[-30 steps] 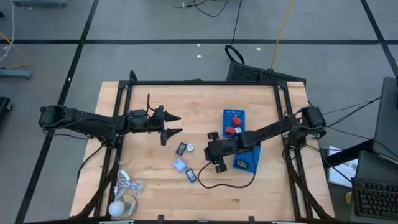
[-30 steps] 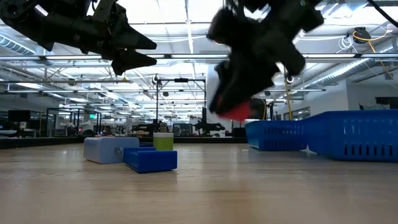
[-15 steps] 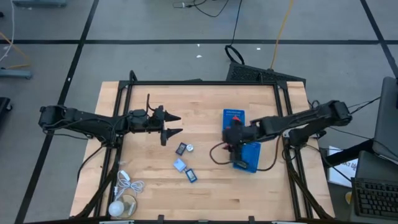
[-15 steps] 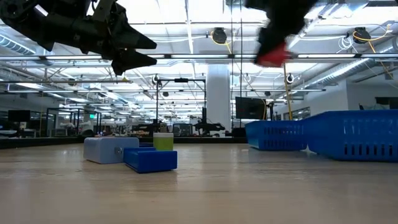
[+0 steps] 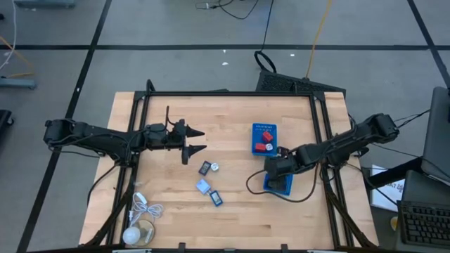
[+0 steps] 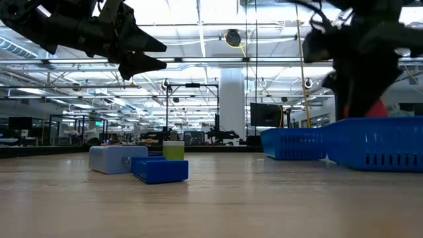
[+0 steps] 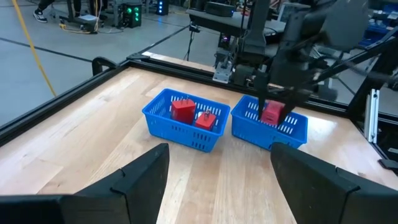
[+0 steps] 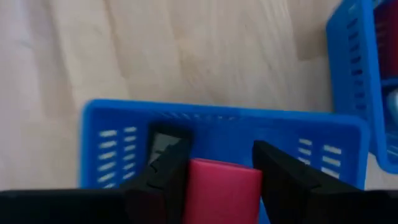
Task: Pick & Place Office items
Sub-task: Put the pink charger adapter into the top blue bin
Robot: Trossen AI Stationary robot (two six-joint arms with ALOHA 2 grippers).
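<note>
My right gripper is shut on a red blocky piece over the near blue tray. That tray holds a dark item. The far blue tray holds two red pieces. On the bare table lie a black piece, a pale grey-blue piece and a blue piece. My left gripper is open and empty, held above the table's left half. My right gripper pinches the red piece by two opposite sides between its two fingers. The fingers come from above, pointing down. The piece is lifted clear, its lower end about level with the near tray's rim.
A coiled white cable with a round white object lies at the near left corner. A small white round thing lies beside the black piece. A black cable loop hangs from my right arm beside the near tray.
My right gripper has carried the red piece from the table's middle toward the right edge, first rising past the far tray, then coming down over the near tray. The piece has stayed in the hold.
</note>
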